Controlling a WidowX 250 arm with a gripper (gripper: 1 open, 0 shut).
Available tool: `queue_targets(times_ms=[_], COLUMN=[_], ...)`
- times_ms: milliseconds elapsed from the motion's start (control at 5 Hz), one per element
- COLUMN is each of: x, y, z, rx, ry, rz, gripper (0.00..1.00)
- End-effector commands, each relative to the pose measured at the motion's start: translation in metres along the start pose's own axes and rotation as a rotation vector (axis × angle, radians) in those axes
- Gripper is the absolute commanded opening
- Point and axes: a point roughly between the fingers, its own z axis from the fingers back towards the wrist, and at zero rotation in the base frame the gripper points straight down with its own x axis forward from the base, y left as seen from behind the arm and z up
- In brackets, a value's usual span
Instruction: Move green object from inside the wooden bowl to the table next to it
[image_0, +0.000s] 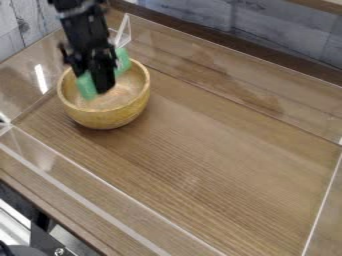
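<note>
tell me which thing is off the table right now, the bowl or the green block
The green block. It hangs clamped in the shut gripper above the bowl's hollow, while the wooden bowl sits on the table.

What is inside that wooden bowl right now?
Nothing that shows. The wooden bowl has a pale, bare inside. The gripper holds the green object low over its left side, and together they cover a large part of the left half of the inside.
</note>
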Motion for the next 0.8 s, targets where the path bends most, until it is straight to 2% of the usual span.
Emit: queue_targets(times_ms=[0,200,600], x=[0.008,0.009,0.004], y=[-0.013,-0.030,-0.083], z=[0.044,0.062,0.068], rx=[0.025,0.011,-0.011], ry=[-0.110,-0.132,-0.139], rz=[-0.005,-0.028,-0.080], gripper=[0.00,0.00,0.00])
